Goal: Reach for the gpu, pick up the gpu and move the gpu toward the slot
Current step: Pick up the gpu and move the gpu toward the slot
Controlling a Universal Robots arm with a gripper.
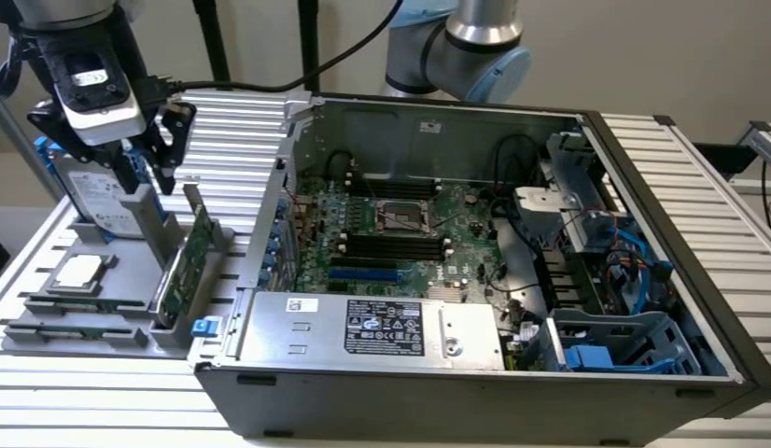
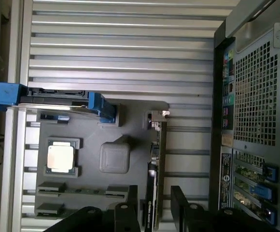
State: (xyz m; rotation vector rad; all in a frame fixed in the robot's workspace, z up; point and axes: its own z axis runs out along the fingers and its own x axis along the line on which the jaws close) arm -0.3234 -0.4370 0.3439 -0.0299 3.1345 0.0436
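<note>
Laid out on a ribbed aluminium worktop [image 1: 236,121] — an open computer case [image 1: 485,403] filling the middle and, just beside it toward the edge on the exterior view's left, a grey parts holder [image 1: 75,341].

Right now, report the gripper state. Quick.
Gripper: open, jaws apart above the gpu, holding nothing.
</note>
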